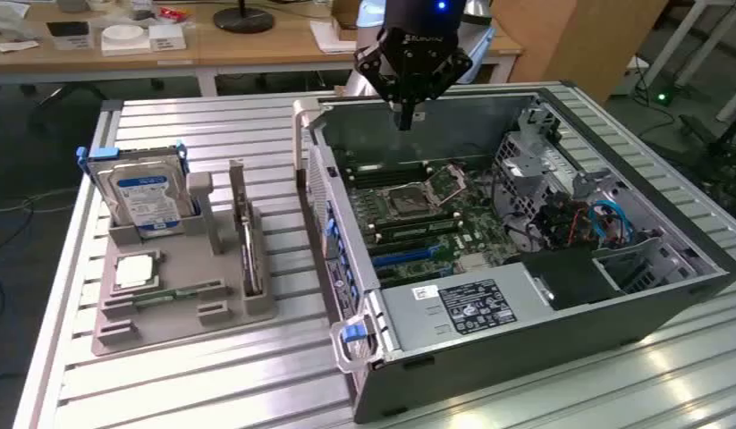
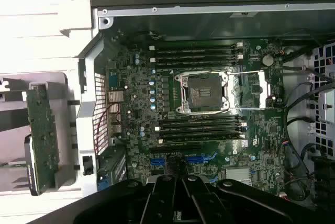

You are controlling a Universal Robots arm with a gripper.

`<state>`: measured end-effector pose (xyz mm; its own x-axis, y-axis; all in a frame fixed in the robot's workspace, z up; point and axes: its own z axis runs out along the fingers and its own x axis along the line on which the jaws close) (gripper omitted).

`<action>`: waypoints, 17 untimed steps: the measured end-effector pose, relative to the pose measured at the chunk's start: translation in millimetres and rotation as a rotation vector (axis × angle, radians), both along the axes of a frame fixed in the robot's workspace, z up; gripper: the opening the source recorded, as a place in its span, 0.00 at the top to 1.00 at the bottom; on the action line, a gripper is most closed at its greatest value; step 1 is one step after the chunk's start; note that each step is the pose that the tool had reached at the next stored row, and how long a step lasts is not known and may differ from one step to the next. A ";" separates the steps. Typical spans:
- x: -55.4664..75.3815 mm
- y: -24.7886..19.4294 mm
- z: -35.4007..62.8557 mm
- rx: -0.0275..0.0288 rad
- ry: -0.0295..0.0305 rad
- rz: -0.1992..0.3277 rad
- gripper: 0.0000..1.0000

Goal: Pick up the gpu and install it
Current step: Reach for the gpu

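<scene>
The gpu (image 1: 243,228) stands on edge in a grey holder (image 1: 213,308) on the table, at the exterior view's left of the open computer case (image 1: 559,357). In the wrist view the gpu (image 2: 43,132) shows as a narrow green board outside the case wall. My gripper (image 1: 406,121) hangs over the far side of the case, well away from the card. It is shut with nothing between its fingers (image 2: 170,192). Below the gripper (image 2: 181,170) lies the motherboard (image 2: 136,114) with blue slots (image 2: 201,159) close to the fingertips.
A silver hard drive with a blue label (image 1: 147,192) stands upright in the same holder, with a slim green memory stick (image 1: 177,293) and a square chip (image 1: 135,268) lying flat. The processor socket (image 2: 204,92) stands open. Cables and drive bays (image 1: 582,223) crowd the case's other end.
</scene>
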<state>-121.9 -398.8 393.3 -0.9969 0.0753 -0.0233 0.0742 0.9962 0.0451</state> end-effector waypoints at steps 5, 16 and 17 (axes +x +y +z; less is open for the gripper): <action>-0.6 0.0 0.0 0.0000 -0.0001 0.000 0.90; -12.4 -0.1 0.0 0.0000 0.0000 0.000 0.90; -13.4 -0.1 0.0 0.0000 0.0000 0.000 0.90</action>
<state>-135.3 -399.0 393.3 -0.9969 0.0753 -0.0233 0.0742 0.9962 0.0451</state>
